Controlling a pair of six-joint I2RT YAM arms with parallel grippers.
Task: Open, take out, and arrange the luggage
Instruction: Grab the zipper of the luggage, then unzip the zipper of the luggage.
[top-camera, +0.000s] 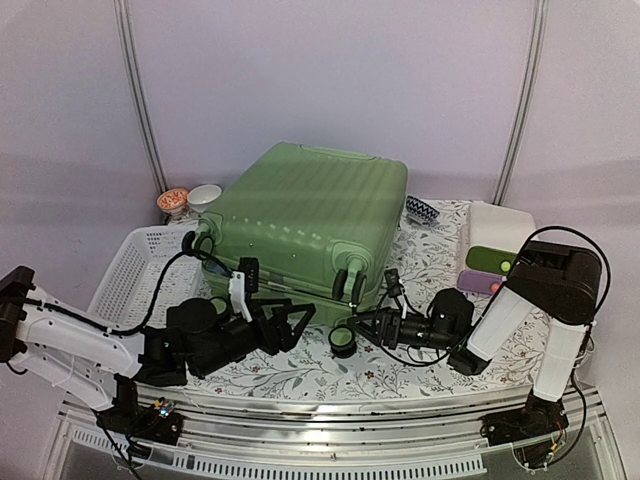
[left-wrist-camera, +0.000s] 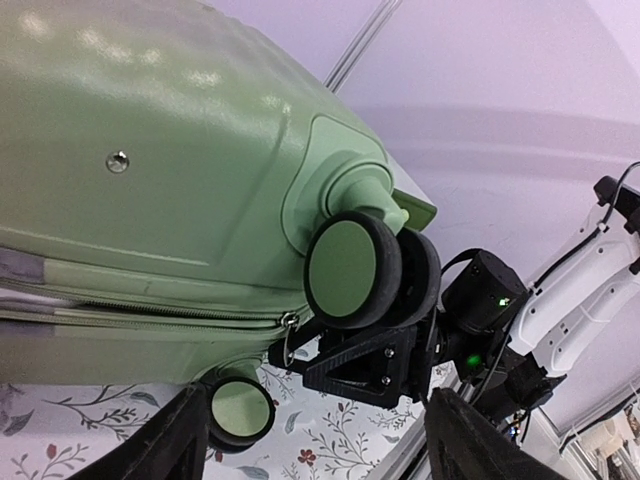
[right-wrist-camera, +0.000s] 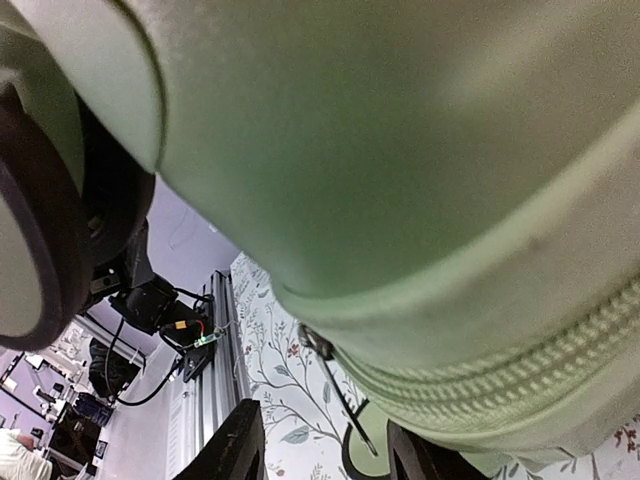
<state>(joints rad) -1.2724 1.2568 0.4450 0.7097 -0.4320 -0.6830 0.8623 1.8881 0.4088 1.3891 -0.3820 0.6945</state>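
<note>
luggage (top-camera: 300, 220) flat on counter (top-camera: 300, 375) | left tool (top-camera: 290, 322) apart, facing wheel (left-wrist-camera: 350, 270) | right tool (right-wrist-camera: 322, 425) apart, zipper pull (right-wrist-camera: 335, 390) between fingers

The left arm (top-camera: 70, 345) stretched low from its base toward the middle, forearm nearly level, and the left gripper (top-camera: 290, 322) pointed to the robot's right with its fingers (left-wrist-camera: 170, 440) spread wide. The right arm (top-camera: 520, 300) rose from its base, folded at a high elbow and sloped down toward the left. The right gripper (top-camera: 362, 326) faced the left one, near it but apart, with its fingers (right-wrist-camera: 235, 445) standing partly apart in a narrower gap.
</note>
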